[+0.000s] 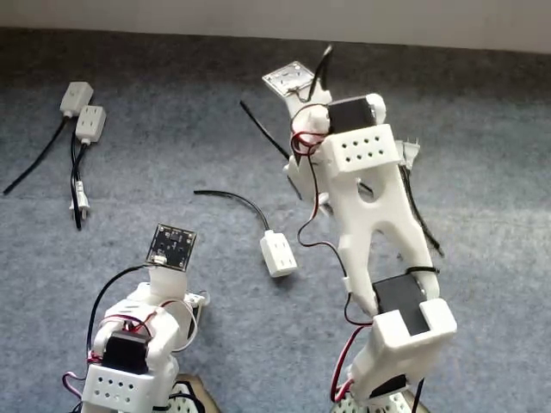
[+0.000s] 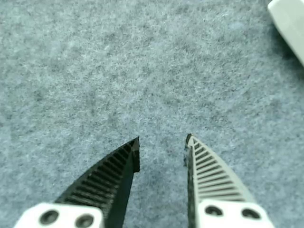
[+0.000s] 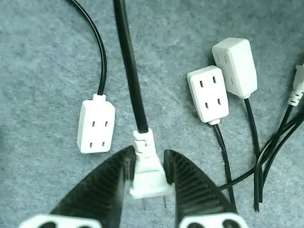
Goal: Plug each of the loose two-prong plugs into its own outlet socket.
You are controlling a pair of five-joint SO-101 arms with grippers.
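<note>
The right gripper (image 3: 147,154) clenches a white two-prong plug (image 3: 148,175) by its body, its black cord (image 3: 128,61) trailing away. One outlet socket (image 3: 96,126) lies just beside it on the grey carpet (image 3: 42,71), with a pair of sockets (image 3: 208,93) farther off. The left gripper (image 2: 161,147) hangs released over the carpet.

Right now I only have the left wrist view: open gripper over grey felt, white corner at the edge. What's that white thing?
Observer: Likely the white plastic socket block on a black cord, lying near the middle of the high view.
Operator: Other side holding anything?
Observer: Yes, the right gripper is shut on a white two-prong plug with a black cord.
Operator: More sockets?
Observer: Two white socket blocks side by side at the high view's far left.
</note>
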